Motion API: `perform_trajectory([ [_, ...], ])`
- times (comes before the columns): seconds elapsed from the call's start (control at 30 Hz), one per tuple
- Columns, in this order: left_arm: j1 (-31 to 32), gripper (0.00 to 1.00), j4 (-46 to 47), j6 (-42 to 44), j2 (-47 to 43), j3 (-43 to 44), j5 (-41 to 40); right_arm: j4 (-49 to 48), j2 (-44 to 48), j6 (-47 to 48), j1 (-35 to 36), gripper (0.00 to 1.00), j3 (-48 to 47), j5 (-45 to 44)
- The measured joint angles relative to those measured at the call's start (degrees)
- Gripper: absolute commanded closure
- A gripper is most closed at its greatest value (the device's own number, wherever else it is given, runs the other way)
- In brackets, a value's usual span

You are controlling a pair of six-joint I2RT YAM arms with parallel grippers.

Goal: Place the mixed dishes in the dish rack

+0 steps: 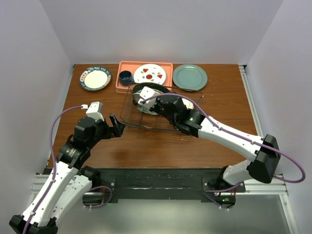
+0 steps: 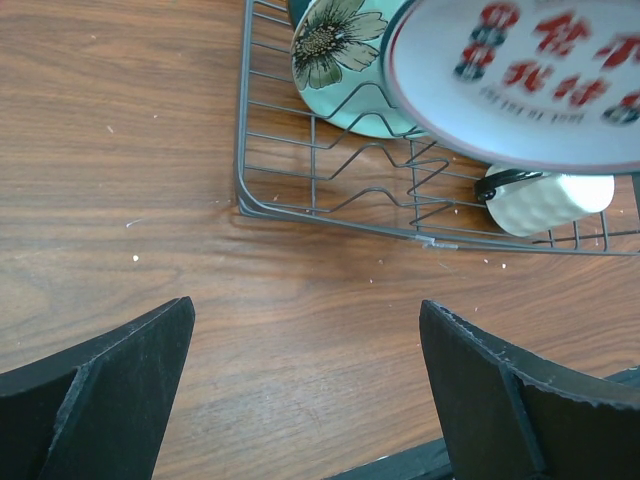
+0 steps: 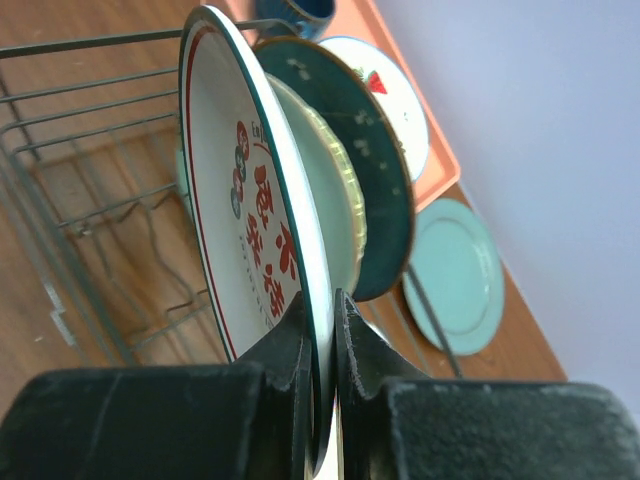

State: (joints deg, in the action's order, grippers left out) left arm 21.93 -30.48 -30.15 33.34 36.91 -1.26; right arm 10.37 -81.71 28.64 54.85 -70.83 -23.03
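Starting on the left: got the left arm [image 1: 80, 141] folded up at 7 o'clock, with the left gripper [image 1: 117, 126] aimed toward 3 o'clock at the near-left corner of the dish rack [image 1: 141, 119]. Spread wide, gripping nothing, hovering over bare table [image 1: 146, 151] just short of the wire.

Off at 10 o'clock, spotting a white dark-green-rimmed plate [image 1: 95, 78] flat on the wood, well apart from the rack. Moving right: salmon-pink tray [image 1: 169, 68] at 12 o'clock, with a dark blue cup [image 1: 126, 76] and a fruit-marked plate [image 1: 149, 74] in it.

Inside the rack, seeing a pale green flower-marked plate [image 2: 335, 50] and a dark teal plate [image 3: 375, 170] on edge, plus a white mug [image 2: 550, 200] near the front wire.

Then the right arm [image 1: 229, 139], stretched long from 5 o'clock into the rack, with the right gripper [image 3: 323, 310] clamped tight on the rim of a white plate with red characters [image 3: 250, 230], held upright just in front of the others.

Can't read the red writing. Looks like Chinese characters, blurry from the left wrist. Can't tell if that plate touches the tines either, with its bottom edge hidden behind the fingers.

Far right at 1 o'clock: plain grey-green plate [image 1: 189, 77].
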Motion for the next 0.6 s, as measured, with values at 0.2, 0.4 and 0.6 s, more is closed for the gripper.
perform_trajectory([
  [0.2, 0.00, 0.00, 0.00, 0.00, 0.07, 0.00, 0.00, -2.49, -0.17, 3.93, -1.73, 1.00, -0.09, -0.90],
  [0.4, 0.00, 0.00, 0.00, 0.00, 0.22, 0.00, 0.00, -3.06, -2.60, 6.58, -2.34, 1.00, -0.22, 0.22],
  [0.6, 0.00, 0.00, 0.00, 0.00, 0.46, 0.00, 0.00, -1.77, -4.26, 7.82, -2.43, 1.00, -0.22, 3.56],
])
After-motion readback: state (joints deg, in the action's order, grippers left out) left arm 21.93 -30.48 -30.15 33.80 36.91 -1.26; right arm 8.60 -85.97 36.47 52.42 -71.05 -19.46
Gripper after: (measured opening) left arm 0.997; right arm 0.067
